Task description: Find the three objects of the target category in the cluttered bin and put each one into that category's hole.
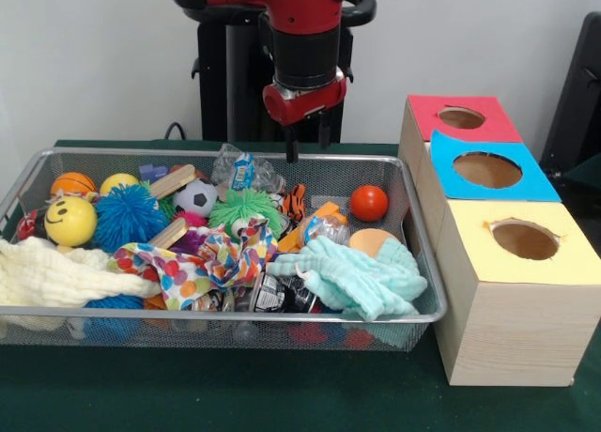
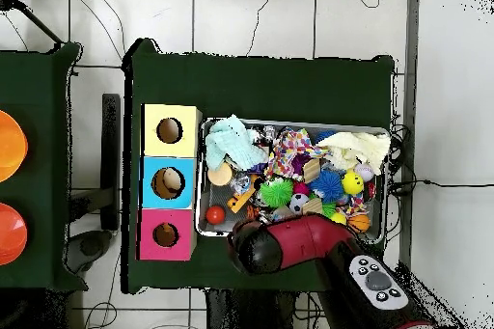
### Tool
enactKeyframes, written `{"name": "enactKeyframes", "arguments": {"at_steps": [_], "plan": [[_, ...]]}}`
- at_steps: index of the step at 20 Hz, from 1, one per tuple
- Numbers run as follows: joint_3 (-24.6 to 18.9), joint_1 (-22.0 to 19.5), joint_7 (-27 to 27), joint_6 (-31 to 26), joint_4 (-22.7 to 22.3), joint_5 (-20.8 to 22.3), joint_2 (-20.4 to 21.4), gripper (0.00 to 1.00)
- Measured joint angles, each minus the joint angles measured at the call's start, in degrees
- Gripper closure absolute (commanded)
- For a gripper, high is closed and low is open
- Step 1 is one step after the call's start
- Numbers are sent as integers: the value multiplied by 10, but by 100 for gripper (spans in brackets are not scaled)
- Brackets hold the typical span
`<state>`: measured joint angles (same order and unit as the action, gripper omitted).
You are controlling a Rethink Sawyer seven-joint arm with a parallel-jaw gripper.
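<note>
Wire bin (image 1: 424, 263) on the green bench (image 1: 282, 394), packed w/ clutter: yellow smiley ball (image 1: 70, 222) and blue spiky ball (image 1: 129, 216) at left, soccer ball (image 1: 195, 198) and green spiky ball (image 1: 244, 207) mid, red ball (image 1: 369, 203) far right, cream cloth (image 1: 56, 274) near left, mint cloth (image 1: 362, 277) near right, confetti-print cloth (image 1: 202, 263) btwn them. End effector (image 1: 307, 143) hangs over the bin's far rim, apart from the contents, fingers pointing down w/ a gap btwn them. Right of the bin, a row of 3 wooden boxes w/ holes on top: yellow box (image 1: 521, 291) nearest, blue box (image 1: 488, 172) behind it, red box (image 1: 460, 118) farthest.
</note>
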<state>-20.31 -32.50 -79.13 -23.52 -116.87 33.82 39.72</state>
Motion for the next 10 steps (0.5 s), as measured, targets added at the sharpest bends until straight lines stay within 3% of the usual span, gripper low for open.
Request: {"name": "enactKeyframes", "arguments": {"at_steps": [10], "plan": [[0, 0, 0, -56, 29, -34, 0, 0]]}}
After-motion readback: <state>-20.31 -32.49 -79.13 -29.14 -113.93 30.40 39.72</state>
